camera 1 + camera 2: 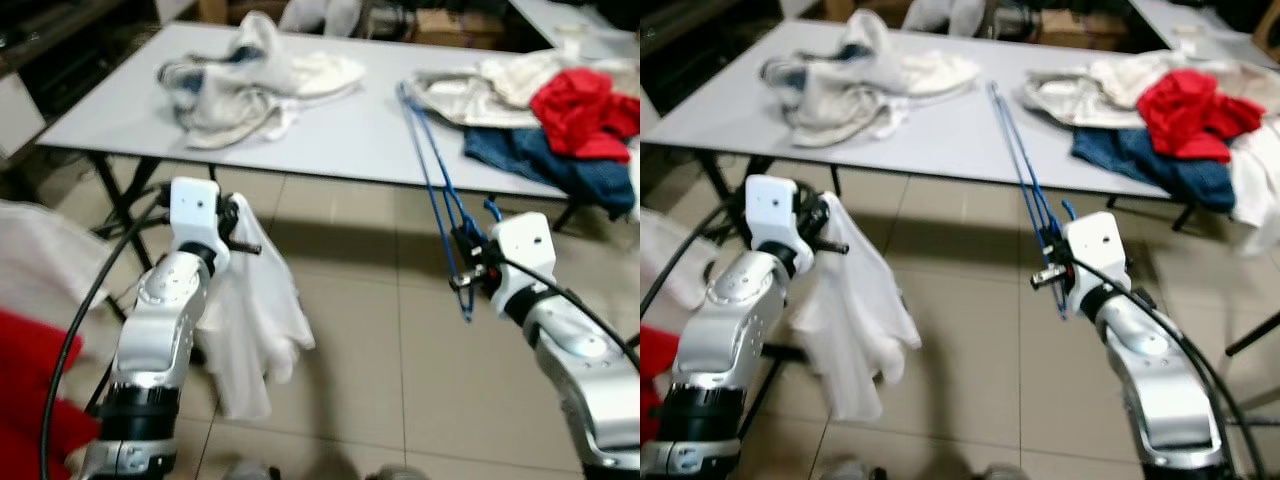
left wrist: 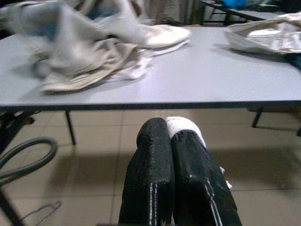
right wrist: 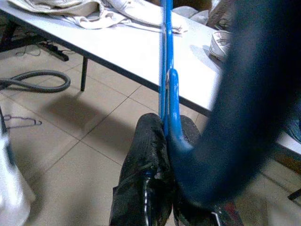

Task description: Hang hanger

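A thin blue hanger [image 1: 432,180] is held up in front of the grey table [image 1: 345,130], its long wires reaching over the table's front edge. My right gripper [image 1: 462,262] is shut on its lower end, and the fingers [image 3: 150,165] clamp the blue wire [image 3: 165,56] in the right wrist view. My left gripper [image 1: 243,232] is shut on a white shirt [image 1: 255,320], which hangs down towards the tiled floor. A bit of white cloth [image 2: 181,126] shows between the left fingers [image 2: 153,169].
On the table lie a heap of pale clothes [image 1: 245,75] at the left, and a white garment [image 1: 470,95], a red one [image 1: 585,110] and a blue one [image 1: 550,160] at the right. Red cloth [image 1: 25,390] is at my lower left. A hose [image 3: 35,80] lies on the floor.
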{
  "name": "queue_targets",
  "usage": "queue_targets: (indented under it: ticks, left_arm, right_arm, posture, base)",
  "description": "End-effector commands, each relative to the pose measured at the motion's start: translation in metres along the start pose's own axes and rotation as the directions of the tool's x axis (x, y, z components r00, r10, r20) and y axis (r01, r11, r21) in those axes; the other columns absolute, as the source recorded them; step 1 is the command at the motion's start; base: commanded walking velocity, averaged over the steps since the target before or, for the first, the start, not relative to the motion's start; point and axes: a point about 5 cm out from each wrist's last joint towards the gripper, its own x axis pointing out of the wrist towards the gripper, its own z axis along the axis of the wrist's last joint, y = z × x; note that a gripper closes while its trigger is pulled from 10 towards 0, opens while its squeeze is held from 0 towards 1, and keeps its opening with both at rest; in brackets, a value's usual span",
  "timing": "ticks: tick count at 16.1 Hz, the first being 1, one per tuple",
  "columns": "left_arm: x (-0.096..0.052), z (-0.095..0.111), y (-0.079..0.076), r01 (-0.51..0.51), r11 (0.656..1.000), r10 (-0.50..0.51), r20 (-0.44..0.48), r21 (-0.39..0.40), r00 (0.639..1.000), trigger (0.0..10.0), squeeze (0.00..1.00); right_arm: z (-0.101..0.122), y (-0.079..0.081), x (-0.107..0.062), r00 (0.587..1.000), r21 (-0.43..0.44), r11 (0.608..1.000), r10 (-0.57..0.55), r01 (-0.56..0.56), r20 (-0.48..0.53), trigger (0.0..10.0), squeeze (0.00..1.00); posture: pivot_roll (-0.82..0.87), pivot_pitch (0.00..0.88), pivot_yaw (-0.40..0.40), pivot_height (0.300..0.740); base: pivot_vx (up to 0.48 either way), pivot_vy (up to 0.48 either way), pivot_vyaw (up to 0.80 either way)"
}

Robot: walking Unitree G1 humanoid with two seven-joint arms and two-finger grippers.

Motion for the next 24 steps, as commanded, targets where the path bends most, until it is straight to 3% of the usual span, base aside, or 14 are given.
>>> queue_targets:
  ticks: [1, 5, 8, 10, 11, 12, 16, 17, 21, 22, 24]
  left_arm:
    - [0.004, 0.012, -0.011, 0.041, 0.999, -0.041, 0.047, 0.004, 0.998, 10.0, 0.0]
    - [0.007, 0.017, -0.014, 0.063, 0.998, -0.064, 0.059, 0.009, 0.996, 10.0, 0.0]
    - [0.012, 0.024, -0.017, 0.085, 0.996, -0.085, 0.076, 0.015, 0.993, 10.0, 0.0]
    - [0.025, 0.036, -0.015, 0.084, 0.996, -0.085, 0.099, 0.013, 0.991, 10.0, 0.0]
    - [0.036, 0.048, -0.012, 0.082, 0.997, -0.083, 0.12, 0.013, 0.989, 10.0, 0.0]
    - [0.04, 0.053, -0.01, 0.084, 0.996, -0.086, 0.13, 0.019, 0.988, 10.0, 0.0]
    - [0.064, 0.101, 0.002, 0.089, 0.995, -0.095, 0.22, 0.039, 0.971, 10.0, 0.0]
    - [0.067, 0.112, 0.003, 0.099, 0.994, -0.106, 0.246, 0.042, 0.963, 10.0, 0.0]
    - [0.066, 0.157, -0.002, 0.141, 0.989, -0.148, 0.358, 0.046, 0.922, 10.0, 0.0]
    - [0.066, 0.158, -0.002, 0.144, 0.989, -0.149, 0.363, 0.043, 0.92, 10.0, 0.0]
    - [0.06, 0.179, -0.007, 0.21, 0.977, -0.207, 0.416, 0.039, 0.885, 10.0, 0.0]
  right_arm:
    - [0.005, -0.007, -0.003, 1.0, -0.019, 1.0, 0.009, -0.009, 0.023, 10.0, 0.0]
    - [0.005, -0.021, -0.009, 1.0, -0.048, 0.999, 0.011, -0.011, 0.005, 10.0, 0.0]
    - [0.01, -0.029, -0.016, 0.999, -0.069, 0.997, 0.036, -0.034, 0.025, 10.0, 0.0]
    - [0.021, -0.031, -0.034, 0.982, -0.129, 0.976, 0.183, -0.176, 0.046, 10.0, 0.0]
    - [0.025, -0.03, -0.055, 0.932, -0.171, 0.917, 0.363, -0.359, -0.011, 10.0, 0.0]
    - [0.026, -0.03, -0.061, 0.911, -0.177, 0.894, 0.41, -0.411, -0.045, 10.0, 0.0]
    - [0.03, -0.035, -0.087, 0.743, -0.202, 0.717, 0.618, -0.667, -0.258, 10.0, 0.0]
    - [0.031, -0.033, -0.086, 0.725, -0.207, 0.697, 0.634, -0.686, -0.269, 10.0, 0.0]
    - [0.027, -0.028, -0.054, 0.745, -0.278, 0.693, 0.595, -0.665, -0.3, 10.0, 0.0]
    - [0.027, -0.027, -0.053, 0.743, -0.281, 0.689, 0.598, -0.668, -0.3, 10.0, 0.0]
    - [0.029, -0.024, -0.036, 0.731, -0.313, 0.661, 0.612, -0.682, -0.3, 10.0, 0.0]
  posture:
    - [-0.14, 0.0, 0.002, 0.74]
    - [-0.14, 0.0, 0.012, 0.74]
    - [-0.15, 0.0, 0.027, 0.74]
    - [-0.15, 0.0, 0.031, 0.74]
    - [-0.16, 0.0, 0.04, 0.74]
    - [-0.16, 0.0, 0.045, 0.74]
    - [-0.17, 0.0, 0.062, 0.74]
    - [-0.17, 0.0, 0.062, 0.74]
    - [-0.17, 0.0, 0.058, 0.74]
    - [-0.17, 0.0, 0.057, 0.74]
    - [-0.16, 0.0, 0.052, 0.74]
  base:
    - [0.386, 0.0, 0.0]
    - [0.387, 0.0, 0.0]
    - [0.387, 0.0, -0.8]
    - [0.388, 0.0, 0.0]
    - [0.382, 0.0, 0.0]
    - [0.386, 0.0, 0.0]
    - [0.385, 0.0, 0.0]
    - [0.382, 0.0, 0.0]
    - [0.382, 0.0, 0.0]
    - [0.375, 0.0, 0.0]
    - [0.364, 0.0, 0.0]
